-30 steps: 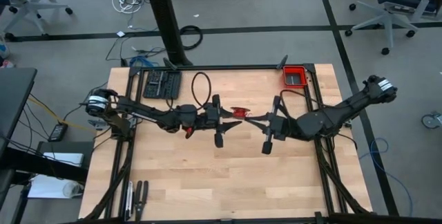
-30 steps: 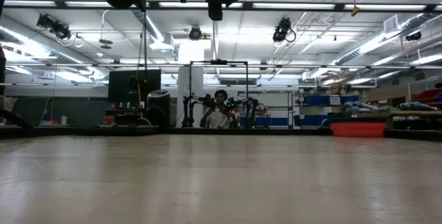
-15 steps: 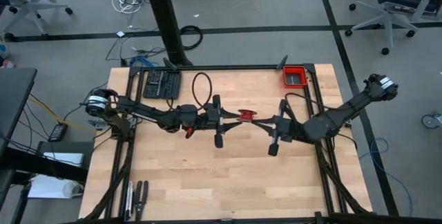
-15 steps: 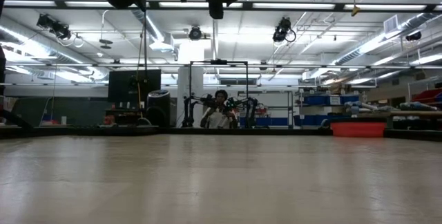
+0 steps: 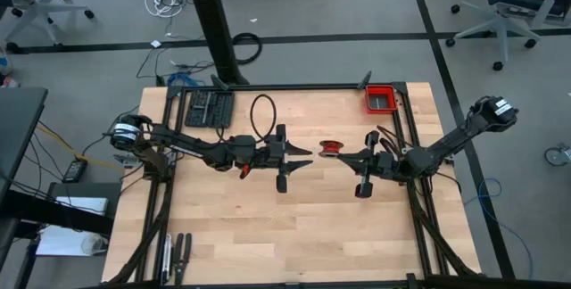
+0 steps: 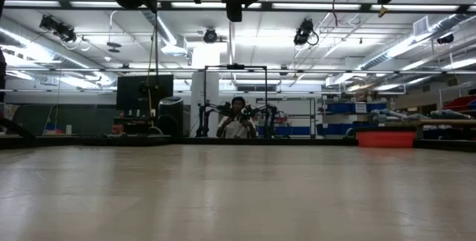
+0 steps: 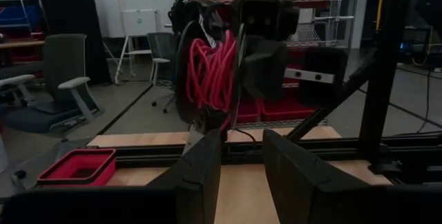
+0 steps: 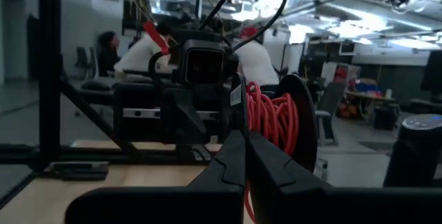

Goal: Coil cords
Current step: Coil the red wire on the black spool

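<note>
The red cord is wound into a small coil (image 5: 332,147), lifted above the middle of the table; it also shows in the left wrist view (image 7: 210,72) and the right wrist view (image 8: 273,117). My right gripper (image 5: 344,154) is shut on it from the table's right. My left gripper (image 5: 305,152) stands open just left of the coil, pointing level at it with a small gap between them. Its fingers (image 7: 207,169) hold nothing. My right gripper pinches the thin rim of the red coil's dark spool between its two shut fingers (image 8: 231,165). The fingers come level from the table's right side. The coil stands upright at the fingertips, lifted clear of the table.
A black tool tray (image 5: 209,107) lies at the far left of the table. A red bin (image 5: 381,99) sits at the far right corner. Some tools (image 5: 176,253) lie at the near left edge. A person (image 6: 236,118) sits beyond the table.
My right gripper has drawn back toward the table's right edge and sunk a little, carrying the red coil with it. The coil, which stood at my left gripper's fingertips, is now apart from them.
</note>
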